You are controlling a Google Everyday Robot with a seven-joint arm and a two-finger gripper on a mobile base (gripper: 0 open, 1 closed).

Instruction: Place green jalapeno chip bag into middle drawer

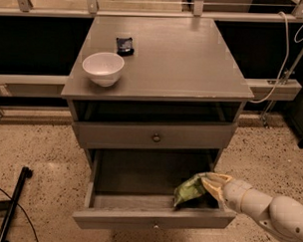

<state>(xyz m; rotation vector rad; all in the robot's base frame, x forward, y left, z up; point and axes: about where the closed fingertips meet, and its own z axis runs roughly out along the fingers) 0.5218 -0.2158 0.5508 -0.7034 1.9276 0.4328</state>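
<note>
The middle drawer (138, 205) is pulled open at the bottom of the grey cabinet, with a dark floor and a tiny knob on its front panel. The green jalapeno chip bag (188, 190) hangs tilted inside the drawer's front right corner, its lower end down by the floor. My gripper (210, 183) reaches in from the right over the drawer's right side and is opening at the bag's upper right end. My pale arm (268, 209) runs off to the lower right.
A closed drawer front with a brass round knob (156, 138) sits above the open drawer, under an open slot. On the cabinet top stand a white bowl (103, 68) and a small dark blue packet (124, 45). A black stand leg (11, 208) lies on the floor at the left.
</note>
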